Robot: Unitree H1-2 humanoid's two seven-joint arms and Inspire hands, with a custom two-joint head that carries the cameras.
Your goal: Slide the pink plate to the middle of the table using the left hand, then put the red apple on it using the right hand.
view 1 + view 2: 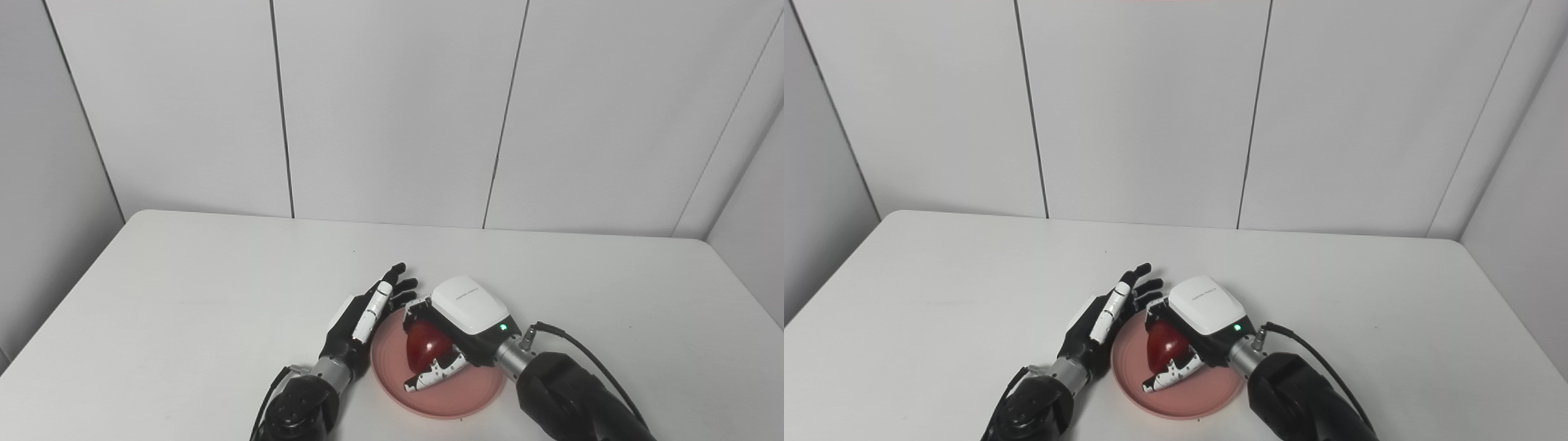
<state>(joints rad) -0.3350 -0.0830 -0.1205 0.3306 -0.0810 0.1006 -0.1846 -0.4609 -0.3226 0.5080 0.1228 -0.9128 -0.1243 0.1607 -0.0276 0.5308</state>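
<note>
The pink plate (pixel 471 392) lies on the white table (pixel 184 318) near its front edge, about mid-width. My right hand (pixel 456 324) is shut on the red apple (pixel 424 346) and holds it over the plate; I cannot tell whether the apple touches the plate. My left hand (pixel 367 312) is open, fingers stretched out flat, resting against the plate's left rim. The same scene shows in the right eye view, with the plate (pixel 1206 395), the apple (pixel 1162 348), the right hand (pixel 1195 318) and the left hand (pixel 1107 312).
The table's far edge meets a white panelled wall (pixel 392 110). A black cable (pixel 588 352) runs from my right wrist along the forearm. No other objects stand on the table.
</note>
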